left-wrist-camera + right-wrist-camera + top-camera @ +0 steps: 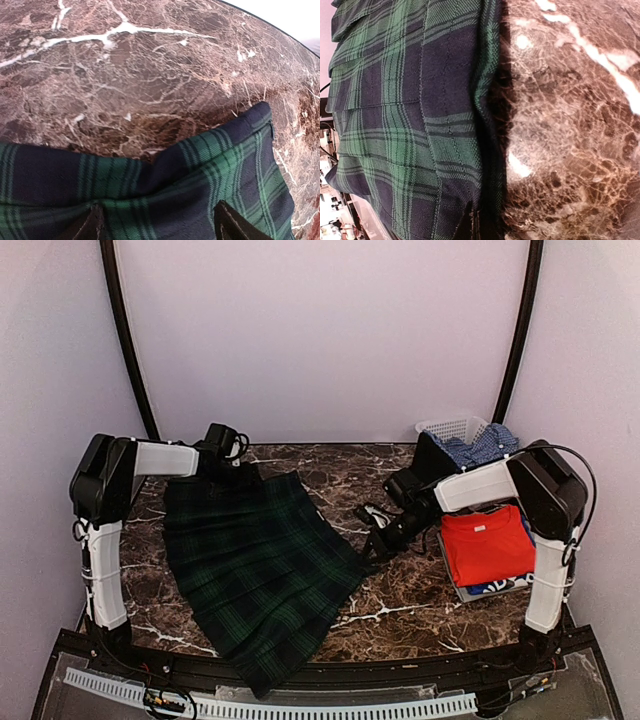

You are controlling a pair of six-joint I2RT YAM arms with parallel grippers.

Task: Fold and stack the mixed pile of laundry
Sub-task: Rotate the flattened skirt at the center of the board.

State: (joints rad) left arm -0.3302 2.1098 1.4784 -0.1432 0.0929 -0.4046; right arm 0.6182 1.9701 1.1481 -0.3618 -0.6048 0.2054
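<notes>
The dark green tartan pleated skirt (262,565) is lying spread flat on the marble bench (400,610), covering its left-centre, with the near hem reaching over the front edge. The left end effector (160,227) is hovering just over the skirt's far edge, released: its 2 fingertips (235,227) are standing well apart, and the plaid is lying loose beneath them. The right end effector (376,545) is sitting at the skirt's right edge, clenched. Its wrist view is showing closed tips against the fold of that edge, but I cannot tell whether any cloth is pinched between them. On the right, the bright red-orange T-shirt (487,545) is sitting folded on top of the royal blue white-printed T-shirt (500,585), both on the flat grey tray (455,588). Behind them the white slotted basket (452,427) is holding the light blue patterned shirt (485,447), with the black garment (432,455) hanging at its left side.
</notes>
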